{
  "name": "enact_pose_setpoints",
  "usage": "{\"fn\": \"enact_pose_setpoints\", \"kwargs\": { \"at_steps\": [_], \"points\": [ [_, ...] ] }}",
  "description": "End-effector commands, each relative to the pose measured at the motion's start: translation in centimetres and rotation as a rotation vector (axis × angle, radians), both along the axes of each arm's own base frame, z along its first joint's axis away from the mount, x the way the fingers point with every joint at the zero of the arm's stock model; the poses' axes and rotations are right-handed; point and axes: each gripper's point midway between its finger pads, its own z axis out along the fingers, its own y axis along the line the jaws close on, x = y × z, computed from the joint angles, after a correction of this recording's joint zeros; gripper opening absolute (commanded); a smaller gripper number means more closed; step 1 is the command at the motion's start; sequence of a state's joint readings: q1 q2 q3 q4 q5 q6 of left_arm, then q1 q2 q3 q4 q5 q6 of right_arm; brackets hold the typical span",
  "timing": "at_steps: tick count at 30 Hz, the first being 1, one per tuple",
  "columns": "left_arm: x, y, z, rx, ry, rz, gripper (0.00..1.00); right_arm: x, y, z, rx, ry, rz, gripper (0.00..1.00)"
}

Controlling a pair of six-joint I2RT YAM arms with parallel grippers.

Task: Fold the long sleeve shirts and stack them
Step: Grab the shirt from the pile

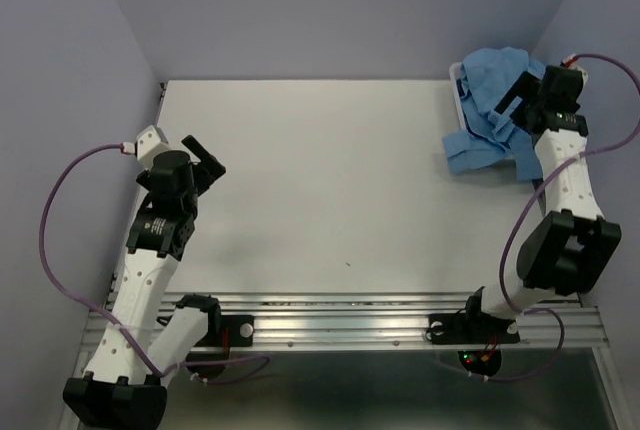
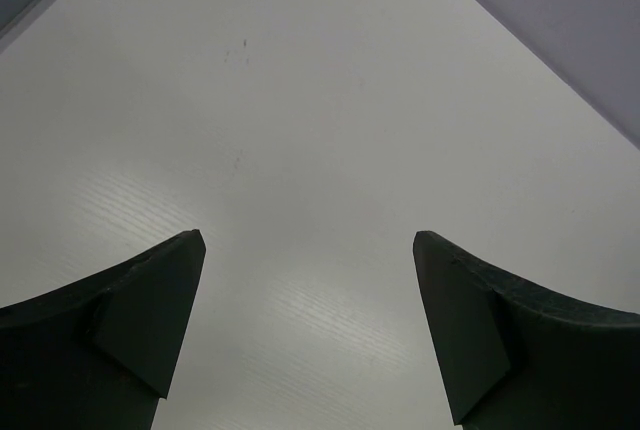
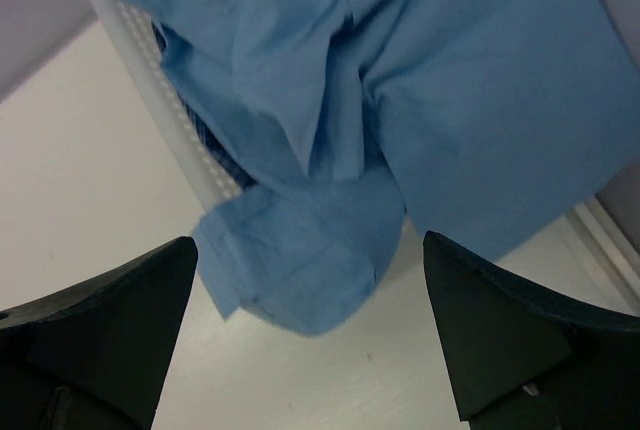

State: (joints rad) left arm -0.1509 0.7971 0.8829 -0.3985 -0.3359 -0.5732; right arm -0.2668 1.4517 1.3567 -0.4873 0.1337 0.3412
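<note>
Light-blue shirts point(image 3: 440, 100) lie crumpled, spilling over white basket point(image 3: 185, 150).

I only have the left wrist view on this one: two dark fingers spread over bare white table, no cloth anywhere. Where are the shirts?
Observer: The shirts lie in a crumpled heap at the far right corner of the table, well away from the left hand.
Operator: Loose on the surface, or in something?
Observer: Mostly in a white basket; one sleeve end hangs over its wall onto the table.
Operator: Is the other arm doing anything with them?
Observer: The right hand hangs open close over that heap, holding nothing.
</note>
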Motion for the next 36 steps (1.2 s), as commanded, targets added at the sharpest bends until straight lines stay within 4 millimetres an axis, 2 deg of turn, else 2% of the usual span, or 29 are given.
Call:
{"fn": "enact_pose_setpoints", "kwargs": {
  "at_steps": [1, 2, 3, 4, 5, 6, 7, 8, 9, 10, 11, 12, 15, 16, 18, 19, 20, 21, 22, 25, 28, 29, 31, 32, 34, 35, 36],
  "points": [
    [0.4, 0.0, 0.5, 0.005, -0.028, 0.005, 0.99, 5.2, -3.7, 0.8, -0.112, 0.019, -0.048, 1.00],
    [0.3, 0.1, 0.5, 0.003, -0.030, 0.011, 0.99, 6.3, -3.8, 0.5, -0.108, 0.031, -0.032, 1.00],
    [0.2, 0.4, 0.0, 0.004, -0.022, 0.028, 0.99, 7.5, -4.1, 1.4, -0.115, 0.018, -0.027, 1.00],
    [0.2, 0.5, -0.2, 0.004, -0.021, 0.038, 0.99, 8.4, -4.3, 0.7, -0.108, 0.034, -0.024, 1.00],
    [0.1, 0.6, -0.3, 0.005, -0.019, 0.042, 0.99, 9.8, -4.7, -2.5, -0.090, 0.097, -0.023, 1.00],
    [0.1, 0.6, -0.3, 0.008, -0.014, 0.044, 0.99, 10.6, -5.1, -2.0, -0.093, 0.102, -0.031, 1.00],
    [0.1, 0.8, -0.3, 0.013, -0.009, 0.050, 0.99, 11.2, -5.4, -3.0, -0.089, 0.124, -0.040, 1.00],
    [0.0, 0.9, -0.3, 0.018, -0.003, 0.057, 0.99, 11.9, -5.8, -5.6, -0.082, 0.181, -0.043, 1.00],
    [-0.1, 1.0, -0.3, 0.020, 0.001, 0.062, 0.99, 12.4, -5.9, -6.2, -0.077, 0.189, -0.046, 1.00],
    [-0.1, 1.1, -0.4, 0.021, 0.005, 0.066, 0.99, 13.2, -6.1, -5.7, -0.076, 0.172, -0.049, 1.00],
    [-0.1, 1.1, -0.4, 0.021, 0.005, 0.068, 0.99, 13.5, -6.2, -6.3, -0.072, 0.183, -0.051, 1.00],
    [-0.2, 1.1, -0.5, 0.021, 0.008, 0.068, 0.99, 13.8, -6.2, -8.1, -0.060, 0.219, -0.042, 1.00],
    [-0.4, 1.2, -0.4, 0.016, 0.007, 0.079, 0.99, 14.7, -5.7, -9.5, -0.038, 0.233, 0.002, 0.98],
    [-0.4, 1.3, -0.4, 0.015, 0.003, 0.083, 0.99, 14.7, -5.4, -9.8, -0.026, 0.237, 0.016, 0.94],
    [-0.6, 1.4, -0.4, 0.012, -0.002, 0.091, 0.99, 14.7, -4.3, -10.4, 0.014, 0.237, 0.056, 0.70],
    [-0.6, 1.4, -0.4, 0.011, -0.004, 0.093, 0.99, 14.7, -4.0, -10.4, 0.027, 0.233, 0.068, 0.56],
    [-0.7, 1.5, -0.3, 0.012, -0.007, 0.096, 0.99, 14.8, -3.4, -10.5, 0.047, 0.229, 0.092, 0.30],
    [-0.7, 1.6, -0.1, 0.011, -0.012, 0.099, 0.99, 14.8, -3.2, -10.2, 0.055, 0.222, 0.104, 0.17],
    [-0.8, 1.6, 0.0, 0.011, -0.015, 0.098, 0.99, 14.9, -3.1, -9.2, 0.051, 0.202, 0.110, 0.01],
    [-1.2, 1.8, 0.5, 0.014, -0.027, 0.106, 0.99, 15.2, -3.0, -6.0, 0.023, 0.131, 0.128, 0.01],
    [-1.5, 1.9, 0.9, 0.008, -0.046, 0.111, 0.99, 15.1, -3.0, 0.4, -0.034, 0.007, 0.139, 0.01],
    [-1.5, 1.8, 1.0, 0.007, -0.051, 0.108, 0.99, 14.7, -2.7, 3.7, -0.060, -0.057, 0.152, 0.01],
    [-1.6, 1.8, 1.3, 0.000, -0.063, 0.103, 0.99, 14.1, -2.2, 7.6, -0.084, -0.135, 0.172, 0.01],
    [-1.7, 1.6, 1.6, -0.007, -0.077, 0.096, 0.99, 13.4, -0.6, 11.5, -0.086, -0.219, 0.244, 0.01],
    [-1.8, 1.5, 1.8, -0.014, -0.089, 0.090, 0.99, 12.4, 1.3, 15.5, -0.086, -0.312, 0.326, 0.01],
    [-1.8, 1.4, 2.0, -0.019, -0.101, 0.086, 0.99, 11.6, 3.5, 18.0, -0.067, -0.377, 0.432, 0.01],
    [-1.9, 1.3, 2.2, -0.024, -0.108, 0.076, 0.99, 10.1, 5.0, 21.5, -0.075, -0.460, 0.489, 0.01]
  ]
}}
